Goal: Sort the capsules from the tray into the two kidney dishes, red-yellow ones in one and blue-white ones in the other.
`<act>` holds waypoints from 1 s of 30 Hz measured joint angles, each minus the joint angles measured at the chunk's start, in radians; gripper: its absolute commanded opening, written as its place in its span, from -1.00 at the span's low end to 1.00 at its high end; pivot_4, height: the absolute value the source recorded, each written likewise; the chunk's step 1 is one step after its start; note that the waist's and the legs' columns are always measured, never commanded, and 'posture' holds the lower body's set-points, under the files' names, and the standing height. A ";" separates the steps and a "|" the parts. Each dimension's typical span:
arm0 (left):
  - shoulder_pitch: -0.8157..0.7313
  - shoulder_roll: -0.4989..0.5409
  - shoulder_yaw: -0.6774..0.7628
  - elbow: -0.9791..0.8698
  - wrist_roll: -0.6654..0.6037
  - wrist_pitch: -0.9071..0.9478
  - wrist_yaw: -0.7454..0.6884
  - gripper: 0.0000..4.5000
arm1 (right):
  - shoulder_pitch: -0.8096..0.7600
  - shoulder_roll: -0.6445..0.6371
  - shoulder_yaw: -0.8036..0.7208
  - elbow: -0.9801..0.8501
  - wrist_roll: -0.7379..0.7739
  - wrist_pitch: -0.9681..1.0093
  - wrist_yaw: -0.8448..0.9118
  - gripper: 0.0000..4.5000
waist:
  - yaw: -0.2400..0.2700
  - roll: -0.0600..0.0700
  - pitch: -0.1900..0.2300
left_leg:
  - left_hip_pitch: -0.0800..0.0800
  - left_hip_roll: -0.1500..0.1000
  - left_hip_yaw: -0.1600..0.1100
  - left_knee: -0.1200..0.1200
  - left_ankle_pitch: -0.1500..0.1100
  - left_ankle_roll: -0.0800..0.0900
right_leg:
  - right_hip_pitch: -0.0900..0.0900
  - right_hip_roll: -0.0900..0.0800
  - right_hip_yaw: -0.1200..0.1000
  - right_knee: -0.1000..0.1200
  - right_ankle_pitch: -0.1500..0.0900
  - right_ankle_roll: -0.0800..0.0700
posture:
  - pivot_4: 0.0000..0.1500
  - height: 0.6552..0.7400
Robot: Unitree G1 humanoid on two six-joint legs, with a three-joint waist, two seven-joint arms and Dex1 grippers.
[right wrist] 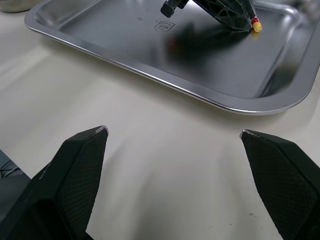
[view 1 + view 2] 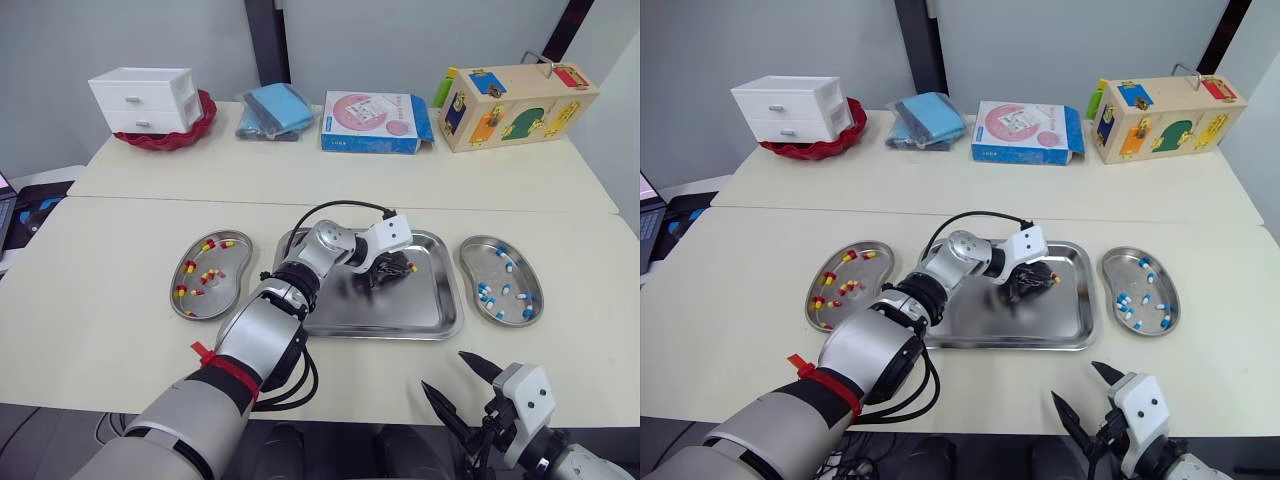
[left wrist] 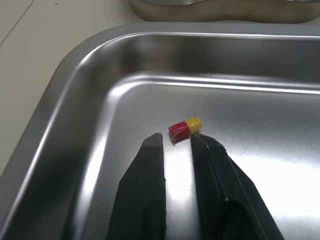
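left gripper rests by a red-yellow capsule inside the steel tray.

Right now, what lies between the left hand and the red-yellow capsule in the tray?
Nothing: in the left wrist view the capsule lies on bare tray just beyond the open left hand.

Count on the table: one tray and two kidney dishes. The tray holds one red-yellow capsule. The nine o'clock dish holds roughly eight red-yellow capsules. The three o'clock dish holds roughly eight blue-white capsules. Exact dish counts are uncertain.
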 measured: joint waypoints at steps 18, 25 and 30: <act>0.000 -0.029 0.034 0.006 -0.002 -0.023 -0.042 0.15 | 0.001 0.000 0.019 0.000 -0.011 0.000 -0.007 1.00 | 0.000 0.000 0.000 | 0.000 0.000 0.000 0.000 0.000 0.000 | 0.000 0.000 0.000 0.000 0.000 0.000 | 1.00 1.00; 0.001 -0.027 0.033 0.015 0.013 -0.014 -0.060 0.15 | 0.002 0.000 0.019 0.000 -0.019 0.000 -0.019 1.00 | 0.000 0.000 0.000 | 0.000 0.000 0.000 0.000 0.000 0.000 | 0.000 0.000 0.000 0.000 0.000 0.000 | 1.00 1.00; 0.002 -0.024 0.033 0.016 0.020 -0.012 -0.065 -0.09 | 0.001 0.000 0.019 0.000 -0.019 0.000 -0.020 1.00 | 0.000 0.000 0.000 | 0.000 0.000 0.000 0.000 0.000 0.000 | 0.000 0.000 0.000 0.000 0.000 0.000 | 1.00 1.00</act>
